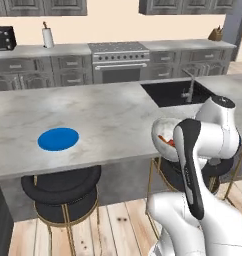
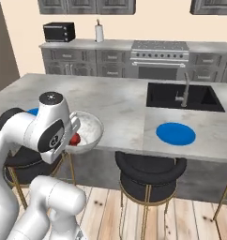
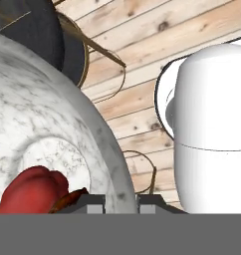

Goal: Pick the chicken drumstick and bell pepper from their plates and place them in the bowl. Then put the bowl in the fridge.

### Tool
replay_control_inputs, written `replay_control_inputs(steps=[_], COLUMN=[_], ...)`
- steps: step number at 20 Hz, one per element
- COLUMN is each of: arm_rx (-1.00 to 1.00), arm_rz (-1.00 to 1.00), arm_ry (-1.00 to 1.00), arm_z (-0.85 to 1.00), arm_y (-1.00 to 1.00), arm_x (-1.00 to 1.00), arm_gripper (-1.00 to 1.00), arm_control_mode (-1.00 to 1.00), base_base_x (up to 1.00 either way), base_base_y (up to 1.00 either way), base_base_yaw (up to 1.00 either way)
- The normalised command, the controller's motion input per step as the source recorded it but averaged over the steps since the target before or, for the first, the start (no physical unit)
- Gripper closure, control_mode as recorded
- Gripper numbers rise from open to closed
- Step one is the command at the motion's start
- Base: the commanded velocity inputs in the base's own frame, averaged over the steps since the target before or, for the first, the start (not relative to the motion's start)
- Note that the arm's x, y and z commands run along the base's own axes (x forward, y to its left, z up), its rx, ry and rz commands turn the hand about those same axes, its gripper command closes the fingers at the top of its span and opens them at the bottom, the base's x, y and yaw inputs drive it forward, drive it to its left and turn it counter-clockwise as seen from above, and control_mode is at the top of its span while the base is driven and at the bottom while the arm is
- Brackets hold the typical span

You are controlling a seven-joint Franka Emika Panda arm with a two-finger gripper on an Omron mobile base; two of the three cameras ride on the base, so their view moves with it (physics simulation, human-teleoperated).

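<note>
End effector (image 3: 120, 203) grips upright bowl (image 3: 53, 129) rim, bell pepper (image 3: 33, 191) inside.

We see flat, even, bright light throughout, with no single source we can place. The counter (image 1: 108, 125) carries almost no cast shadows; the blue plate (image 1: 58, 139) lies on it with no dark rim beneath. The stools (image 2: 148, 176) go nearly black under the overhang, and the sink (image 2: 183, 96) is a dark well. Soft gradients shade the white arm, without hard glare. Edges look slightly jagged and softened, as low-resolution renders do. In the hand view the bowl (image 3: 58, 129) sits very close, its marbling coarse and a little smeared, while the floor planks (image 3: 142, 45) stay fairly crisp. Straight lines hold straight to the frame edges.
</note>
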Motion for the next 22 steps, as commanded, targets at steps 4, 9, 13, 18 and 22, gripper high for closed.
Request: replay_control_inputs(steps=[4,9,13,18,22], arm_rx=[0.00,0.00,0.00,0.00,0.00], arm_rz=[0.00,0.00,0.00,0.00,0.00], arm_ry=[0.00,0.00,0.00,0.00,0.00], arm_z=[0.00,0.00,0.00,0.00,0.00], arm_y=[0.00,0.00,0.00,0.00,0.00], arm_x=[0.00,0.00,0.00,0.00,0.00], arm_gripper=[1.00,1.00,1.00,1.00,1.00], arm_control_mode=[1.00,1.00,1.00,1.00,1.00], base_base_x=[-0.18,-0.01,0.00,0.00,0.23], base_base_y=[0.04,0.03,0.03,0.03,0.08], base_base_yaw=[-0.87,-1.00,-1.00,-1.00,-0.76])
